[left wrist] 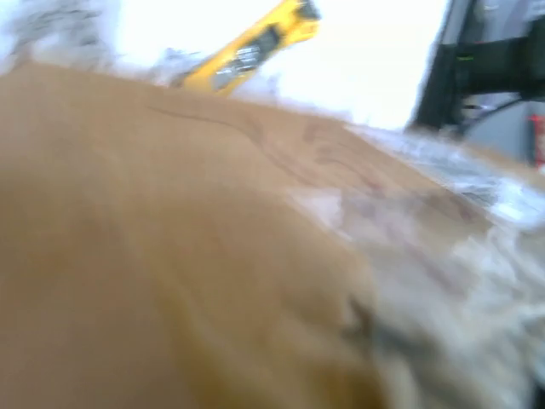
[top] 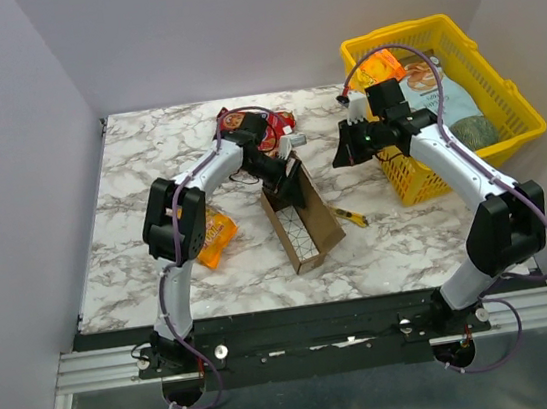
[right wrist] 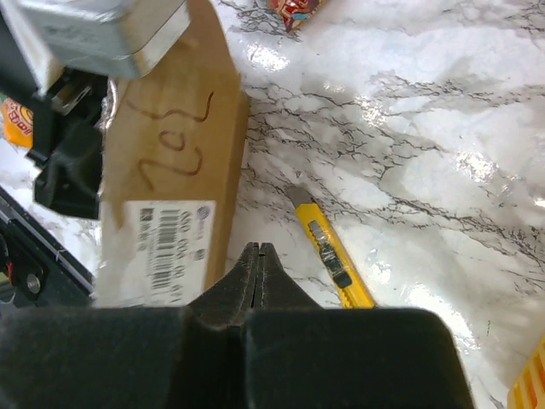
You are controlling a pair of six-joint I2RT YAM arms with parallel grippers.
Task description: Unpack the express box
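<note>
The express box (top: pixel 307 232), a brown carton, lies open mid-table with its lid (top: pixel 298 183) raised at the far end. A white patterned flat pack (top: pixel 300 229) lies inside. My left gripper (top: pixel 282 171) is against the raised lid; the left wrist view shows mostly blurred cardboard (left wrist: pixel 170 256), and its fingers are hidden. The right wrist view shows the lid's outer face (right wrist: pixel 174 128) with its white label (right wrist: pixel 162 243). My right gripper (top: pixel 341 155) hovers right of the box, shut and empty (right wrist: pixel 258 249).
A yellow utility knife (top: pixel 353 217) lies right of the box and shows in both wrist views (right wrist: pixel 328 256) (left wrist: pixel 251 47). A yellow basket (top: pixel 505 83) holding bags stands back right. An orange snack bag (top: pixel 215 238) lies left; a red pack (top: pixel 280 123) lies behind.
</note>
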